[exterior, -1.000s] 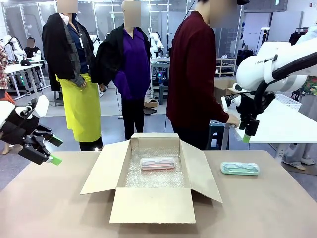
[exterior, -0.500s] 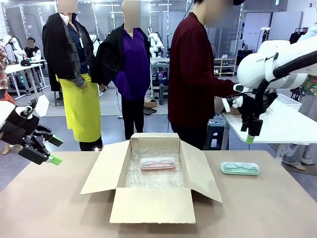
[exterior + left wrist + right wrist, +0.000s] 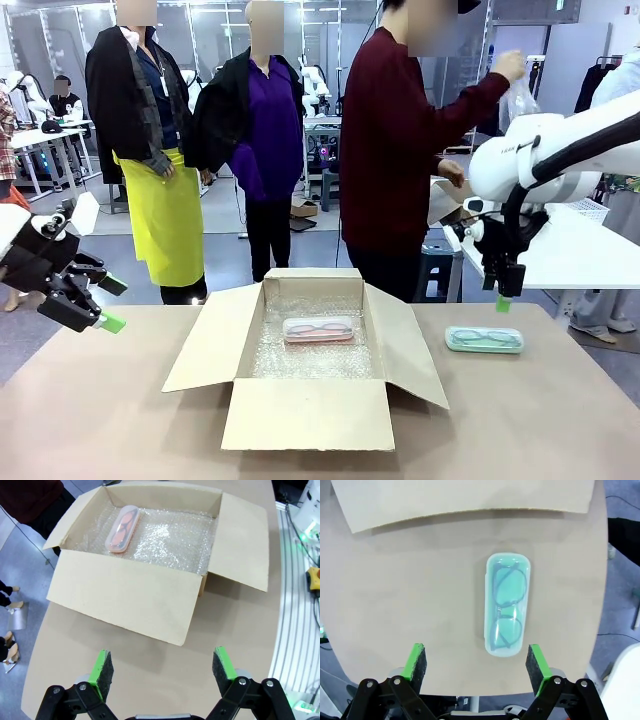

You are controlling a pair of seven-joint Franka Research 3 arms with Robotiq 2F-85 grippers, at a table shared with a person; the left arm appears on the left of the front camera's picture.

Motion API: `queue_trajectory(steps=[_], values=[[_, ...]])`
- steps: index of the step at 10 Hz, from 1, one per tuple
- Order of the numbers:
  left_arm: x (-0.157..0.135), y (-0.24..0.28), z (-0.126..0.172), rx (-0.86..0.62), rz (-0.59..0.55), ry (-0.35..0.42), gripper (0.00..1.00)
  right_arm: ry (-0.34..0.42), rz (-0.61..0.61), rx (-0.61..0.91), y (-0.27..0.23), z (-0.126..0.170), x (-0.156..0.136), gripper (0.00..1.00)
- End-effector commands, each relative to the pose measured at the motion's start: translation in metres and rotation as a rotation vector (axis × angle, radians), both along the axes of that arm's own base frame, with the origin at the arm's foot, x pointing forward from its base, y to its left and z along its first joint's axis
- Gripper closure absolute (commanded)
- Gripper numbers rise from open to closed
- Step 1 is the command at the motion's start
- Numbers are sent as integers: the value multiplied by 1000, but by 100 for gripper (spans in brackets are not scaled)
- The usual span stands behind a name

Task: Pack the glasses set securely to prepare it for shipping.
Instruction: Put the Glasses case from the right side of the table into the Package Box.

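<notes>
The pink glasses case [image 3: 318, 329] lies on bubble wrap at the back of the open cardboard box [image 3: 305, 412], also seen as the pink case [image 3: 123, 528] in the left wrist view. The mint-green case [image 3: 484, 339] rests on the table right of the box; the right wrist view looks straight down on the mint-green case [image 3: 507, 610]. My right gripper [image 3: 501, 295] hangs open above that case, fingers [image 3: 416, 662] apart with nothing between them. My left gripper [image 3: 106, 303] hovers open at the far left, above the table edge, with its fingers [image 3: 102, 668] wide apart.
The box flaps [image 3: 203, 342] spread outward on all sides. A person in a dark red top [image 3: 390, 150] stands behind the table, turned right, one hand raised holding clear plastic [image 3: 518, 98]. A white side table [image 3: 570, 250] stands at the right.
My right gripper has lowered slightly toward the mint-green case. The person has raised a hand from the side table, lifting clear plastic. The left arm has stayed still.
</notes>
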State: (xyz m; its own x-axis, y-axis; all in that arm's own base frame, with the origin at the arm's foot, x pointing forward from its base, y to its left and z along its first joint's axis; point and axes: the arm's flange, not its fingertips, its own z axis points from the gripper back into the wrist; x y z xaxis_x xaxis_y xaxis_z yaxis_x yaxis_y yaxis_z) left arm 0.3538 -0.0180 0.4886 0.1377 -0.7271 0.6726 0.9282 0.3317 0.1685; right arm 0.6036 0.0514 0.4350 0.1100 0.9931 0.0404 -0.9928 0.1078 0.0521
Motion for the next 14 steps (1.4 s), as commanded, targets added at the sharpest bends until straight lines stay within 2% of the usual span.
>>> queue_trajectory(steps=[1, 4, 7, 10, 13, 14], values=[[1, 2, 1, -21, -23, -9, 0, 23, 10, -16, 1, -12, 5, 0], [1, 2, 1, -21, -23, -9, 0, 65, -7, 10, -1, -55, 8, 0], [1, 2, 1, -21, -23, -9, 0, -2, -26, -35, 2, -79, 5, 0], [1, 2, 1, -21, -23, -9, 0, -8, -24, -52, 3, -105, 10, 0], [1, 2, 1, -21, -23, -9, 0, -45, 14, -43, 3, -119, 11, 0], [1, 2, 1, -21, -23, -9, 0, -23, 8, -50, 3, -124, 10, 0]])
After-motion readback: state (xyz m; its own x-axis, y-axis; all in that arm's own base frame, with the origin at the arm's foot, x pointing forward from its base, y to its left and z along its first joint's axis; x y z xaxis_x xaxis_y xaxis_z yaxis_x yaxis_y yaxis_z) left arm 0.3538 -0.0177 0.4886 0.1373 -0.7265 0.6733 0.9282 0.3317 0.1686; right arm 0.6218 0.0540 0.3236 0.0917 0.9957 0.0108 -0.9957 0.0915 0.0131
